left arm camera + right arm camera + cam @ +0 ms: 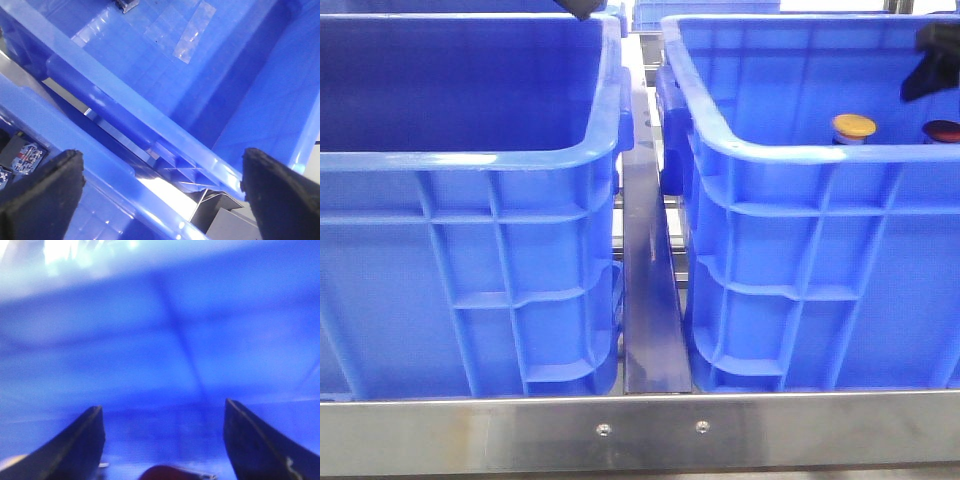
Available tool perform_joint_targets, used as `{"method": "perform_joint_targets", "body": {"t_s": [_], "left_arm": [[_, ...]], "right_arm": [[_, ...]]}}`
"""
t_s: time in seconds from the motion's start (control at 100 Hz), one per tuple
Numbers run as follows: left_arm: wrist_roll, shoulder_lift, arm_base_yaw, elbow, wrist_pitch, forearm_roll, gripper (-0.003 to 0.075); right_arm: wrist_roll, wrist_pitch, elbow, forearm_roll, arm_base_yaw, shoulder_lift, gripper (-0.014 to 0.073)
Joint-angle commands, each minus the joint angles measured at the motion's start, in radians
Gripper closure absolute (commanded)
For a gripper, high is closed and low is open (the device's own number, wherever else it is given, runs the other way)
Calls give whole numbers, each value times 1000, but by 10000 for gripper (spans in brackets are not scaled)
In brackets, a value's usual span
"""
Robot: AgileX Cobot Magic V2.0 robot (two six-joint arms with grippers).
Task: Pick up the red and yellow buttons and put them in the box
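Front view: two blue crates side by side on a steel frame, left crate filling the left half of the frame, right crate the right half, with a steel rail running up the gap between them and a steel bar across the bottom edge. Yellow button sits inside the right crate, its cap showing just over the near rim at upper right; red button is beside it at the far right edge, partly cut off by the frame, the two near each other but apart. Right gripper is a dark shape at the upper right corner, above the red button and not touching it in this view. A dark tip of the left arm pokes in at the top centre, over the left crate's far rim. Left wrist view: left gripper, black fingers spread wide at both lower corners, nothing between them, hanging over the two crates' rims and the gap; a clear tape patch on a crate floor at top centre, a small circuit board at the left edge. Right wrist view is blurry: right gripper's fingers parted wide, released, blue crate wall behind, and the red button's cap at bottom centre between the fingers, ungrasped.
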Motion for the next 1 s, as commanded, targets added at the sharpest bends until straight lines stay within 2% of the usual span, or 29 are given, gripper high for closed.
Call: {"method": "perform_joint_targets", "body": {"t_s": [0.0, 0.2, 0.25, 0.31, 0.43, 0.5, 0.57, 0.65, 0.82, 0.99], "left_arm": [[1, -37, -7, -33, -35, -38, 115], [0, -37, -7, -33, -41, -38, 123], [-13, -37, -5, -33, -44, -38, 124], [-43, -37, -1, -33, -55, -22, 144], [-69, -37, 25, -33, -64, -12, 285], [-80, -37, 53, -33, -72, -12, 428], [-80, -37, 84, -33, -72, -12, 564], [-80, -37, 136, -33, -72, -2, 744], [-82, -40, 248, -33, -72, 45, 741], [-140, -77, 334, -27, -76, 178, 741]], "right_arm": [[-15, 31, 6, 16, -3, -108, 67], [-15, 32, 121, 16, -3, -278, 83], [-15, 32, 151, 16, -3, -326, 127], [-15, 32, 191, 16, -3, -387, 228], [-15, 34, 272, 16, -3, -498, 473], [-15, 36, 323, 16, -3, -570, 614], [-15, 40, 360, 16, -3, -627, 705], [-15, 50, 397, 18, -3, -694, 695], [-15, 66, 460, 18, -3, -830, 697], [-15, 70, 501, 18, -3, -930, 697]]}}
